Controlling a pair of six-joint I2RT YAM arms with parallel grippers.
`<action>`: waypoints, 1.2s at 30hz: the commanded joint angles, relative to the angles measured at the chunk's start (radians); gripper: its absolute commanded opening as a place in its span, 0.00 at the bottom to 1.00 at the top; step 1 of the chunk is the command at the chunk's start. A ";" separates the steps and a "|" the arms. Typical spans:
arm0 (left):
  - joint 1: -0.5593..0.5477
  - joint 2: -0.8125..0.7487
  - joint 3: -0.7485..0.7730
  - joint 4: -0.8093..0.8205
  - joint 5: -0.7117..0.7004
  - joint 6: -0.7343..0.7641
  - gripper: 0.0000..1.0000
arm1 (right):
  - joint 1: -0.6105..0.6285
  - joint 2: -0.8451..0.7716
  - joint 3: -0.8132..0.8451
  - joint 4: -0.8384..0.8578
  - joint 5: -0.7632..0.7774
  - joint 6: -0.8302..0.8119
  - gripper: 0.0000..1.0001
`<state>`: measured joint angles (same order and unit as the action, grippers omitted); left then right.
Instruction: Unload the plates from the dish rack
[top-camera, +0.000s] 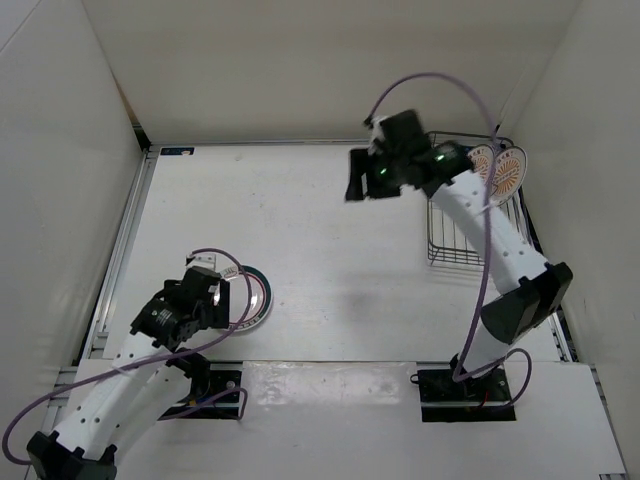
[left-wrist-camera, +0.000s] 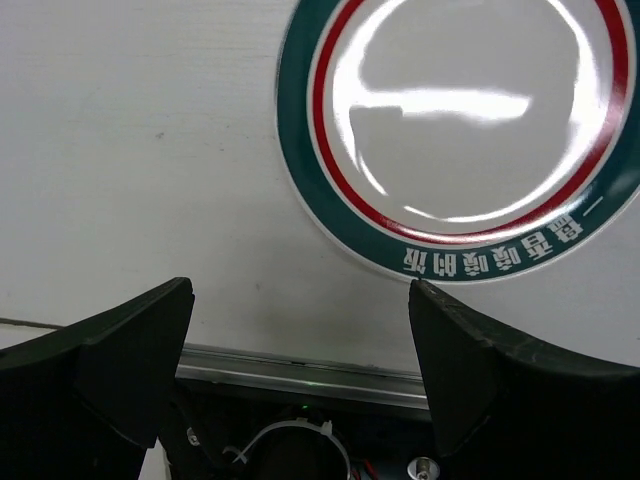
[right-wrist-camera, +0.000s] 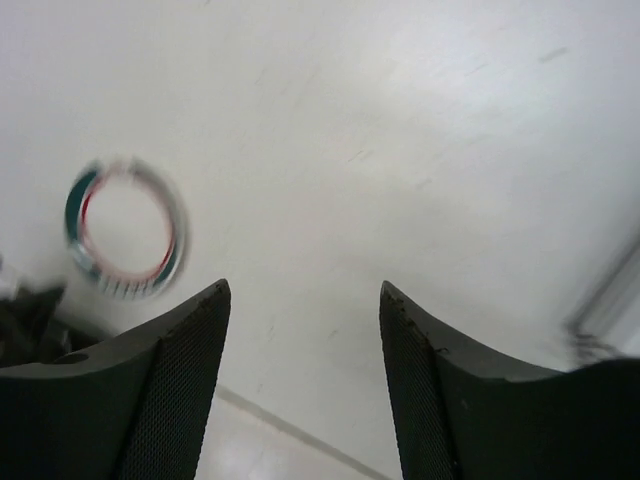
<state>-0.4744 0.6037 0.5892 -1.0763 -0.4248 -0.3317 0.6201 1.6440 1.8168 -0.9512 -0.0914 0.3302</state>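
The white plate with green and pink rim rings (top-camera: 258, 298) lies flat on the table at the left, partly under my left wrist. In the left wrist view it (left-wrist-camera: 470, 130) lies just beyond my left gripper (left-wrist-camera: 300, 290), which is open and empty. That gripper (top-camera: 222, 292) sits at the plate's left edge. Two orange sunburst plates (top-camera: 483, 163) (top-camera: 508, 170) stand upright at the far end of the dark wire dish rack (top-camera: 455, 238). My right gripper (top-camera: 360, 185) hangs above the table left of the rack, open and empty (right-wrist-camera: 303, 290). The white plate shows blurred far below it (right-wrist-camera: 125, 230).
White enclosure walls stand at the left, back and right. A metal rail (top-camera: 122, 250) runs along the table's left edge. Purple cables (top-camera: 440, 80) loop over the right arm and by the left arm. The arm bases (top-camera: 465, 390) are at the near edge.
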 joint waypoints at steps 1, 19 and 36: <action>0.003 0.044 -0.006 0.059 0.076 0.043 1.00 | -0.173 0.040 0.228 -0.176 0.125 -0.117 0.65; -0.013 -0.025 -0.018 0.044 0.003 0.025 1.00 | -0.678 0.319 0.363 0.046 0.305 0.009 0.59; -0.013 0.010 -0.005 0.035 0.003 0.031 1.00 | -0.809 0.496 0.383 0.083 0.189 0.055 0.50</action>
<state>-0.4866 0.6205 0.5774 -1.0458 -0.4068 -0.2996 -0.2028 2.0926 2.1712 -0.9085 0.1242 0.3782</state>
